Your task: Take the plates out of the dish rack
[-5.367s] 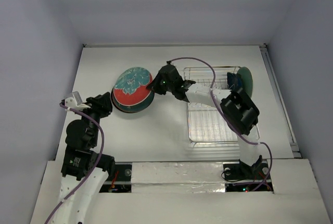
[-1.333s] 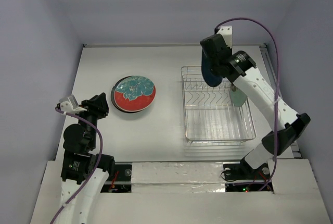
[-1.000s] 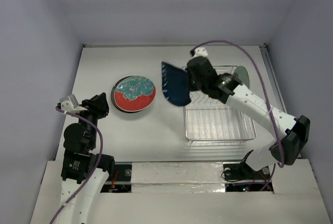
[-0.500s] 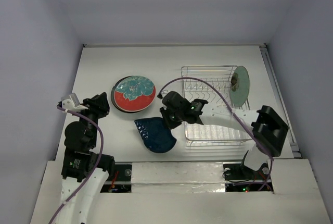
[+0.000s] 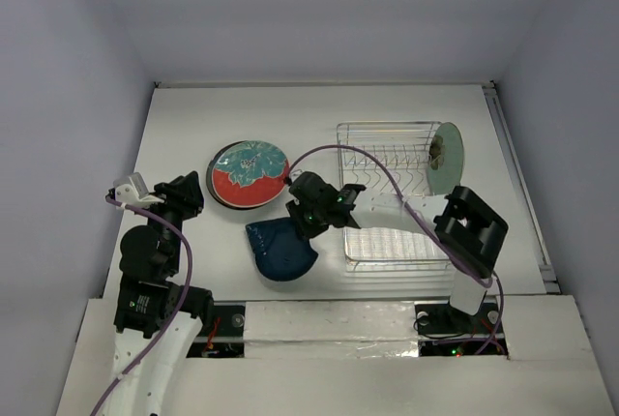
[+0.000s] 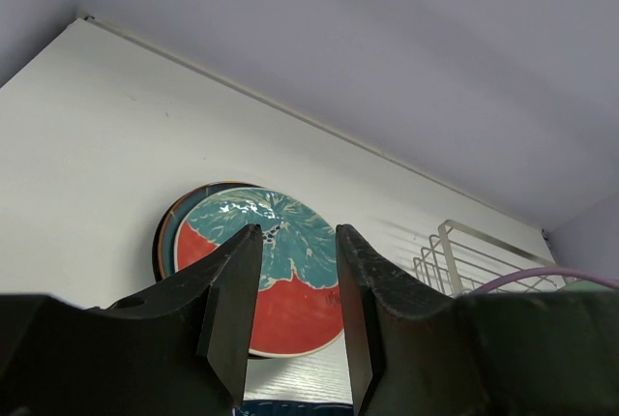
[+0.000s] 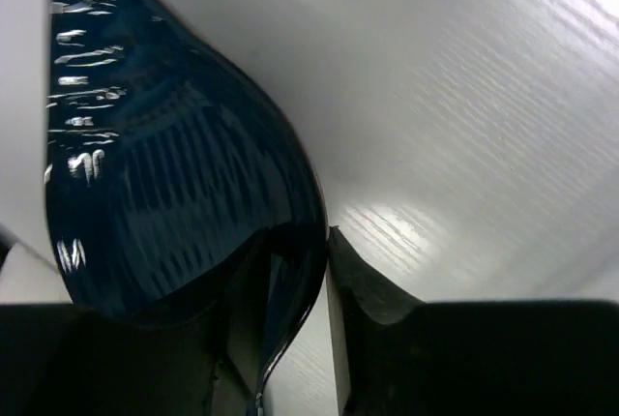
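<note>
Dish down! The navy leaf dish [image 5: 279, 250], up at the dish rack [image 5: 353, 145] a second or so back, had swung across and sat low on the desk [image 5: 193, 126], near-left of the rack and just near of the red flower plate [image 5: 250, 172]. Only the mint green plate [image 5: 448, 157] stood in the rack, upright at its far right, so one to go, I reckoned. The dish's long axis looked to run diagonally, its narrow end far-left and its broad end near-right, with the right gripper at its side. Its rim lay between those jaws; clamped or letting go, I couldn't tell. The left gripper [image 6: 290, 300] waited with its jaws apart and empty.

White table [image 5: 193, 121] between pale lilac walls [image 5: 68, 48]; silvery tape [image 5: 329, 320] along its near edge.
</note>
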